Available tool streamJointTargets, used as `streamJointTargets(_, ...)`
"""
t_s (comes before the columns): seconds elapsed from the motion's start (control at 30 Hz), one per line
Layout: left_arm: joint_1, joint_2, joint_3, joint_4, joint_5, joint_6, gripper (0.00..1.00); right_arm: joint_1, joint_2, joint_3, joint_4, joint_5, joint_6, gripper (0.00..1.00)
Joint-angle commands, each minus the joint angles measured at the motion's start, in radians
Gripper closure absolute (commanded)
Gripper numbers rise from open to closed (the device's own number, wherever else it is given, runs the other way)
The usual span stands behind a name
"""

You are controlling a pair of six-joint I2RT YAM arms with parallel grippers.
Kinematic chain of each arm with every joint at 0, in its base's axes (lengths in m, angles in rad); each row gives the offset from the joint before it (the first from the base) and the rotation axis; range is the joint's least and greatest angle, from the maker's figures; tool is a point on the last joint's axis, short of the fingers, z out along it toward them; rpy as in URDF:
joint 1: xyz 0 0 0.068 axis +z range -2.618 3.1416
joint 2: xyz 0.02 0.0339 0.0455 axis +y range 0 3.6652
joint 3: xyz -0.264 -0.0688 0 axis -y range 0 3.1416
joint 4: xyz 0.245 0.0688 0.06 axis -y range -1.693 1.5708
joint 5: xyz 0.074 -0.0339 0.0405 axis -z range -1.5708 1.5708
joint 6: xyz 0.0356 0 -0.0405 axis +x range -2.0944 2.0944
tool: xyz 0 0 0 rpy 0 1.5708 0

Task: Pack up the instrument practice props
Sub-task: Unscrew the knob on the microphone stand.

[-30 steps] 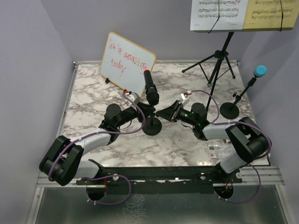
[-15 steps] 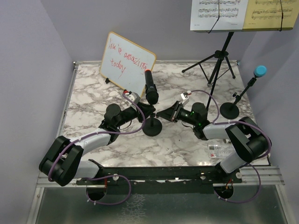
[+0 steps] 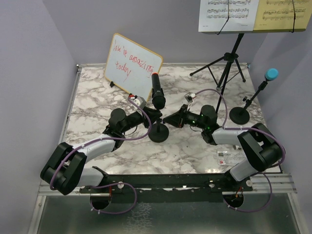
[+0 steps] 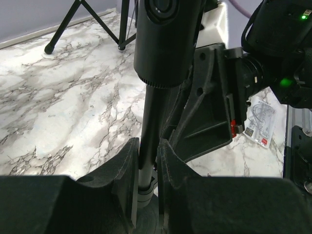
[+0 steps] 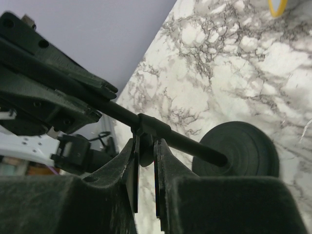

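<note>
Left gripper [image 4: 147,152]: both fingers are pinched onto the thin stem of the centre mic holder [image 4: 146,122], high up, just below the black microphone. No gap shows between pads and stem.

Right gripper [image 5: 145,148]: reaches in from the right and is pinched on the same stem at its small collar. The holder's round base [image 5: 236,156] sits flat on the marble table [image 5: 234,58] just beyond the fingertips.

From the top view, the two grippers meet head-on at mid-table, left gripper [image 3: 152,117] and right gripper [image 3: 171,118] on either side of the stem. The black microphone [image 3: 157,92] rides on top of that holder and leans toward the far side, its head just near of the whiteboard [image 3: 132,66].

The blue microphone [image 3: 271,74] stands in the right mic holder [image 3: 239,115] at the right edge of the table, well apart from both grippers.

The music desk [image 3: 229,58] stands on its tripod at the far right. It carries white sheet music [image 3: 228,14] on the left and yellow sheet music [image 3: 285,14] on the right.
</note>
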Motion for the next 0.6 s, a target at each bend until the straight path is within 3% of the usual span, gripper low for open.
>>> streamJointTargets(0.0, -0.003, -0.008, 0.014, -0.024, 0.032, -0.032, 1.0, 0.012, -0.04, 0.008, -0.081, -0.031, -0.409, 0.99)
streamJointTargets(0.27, -0.003, -0.011, 0.013, -0.024, 0.03, -0.031, 1.0, 0.072, -0.12, 0.052, -0.383, -0.026, -1.002, 0.99)
streamJointTargets(0.57, -0.003, -0.009, 0.015, -0.024, 0.035, -0.037, 1.0, 0.172, -0.179, 0.026, -0.518, 0.089, -1.546, 0.99)
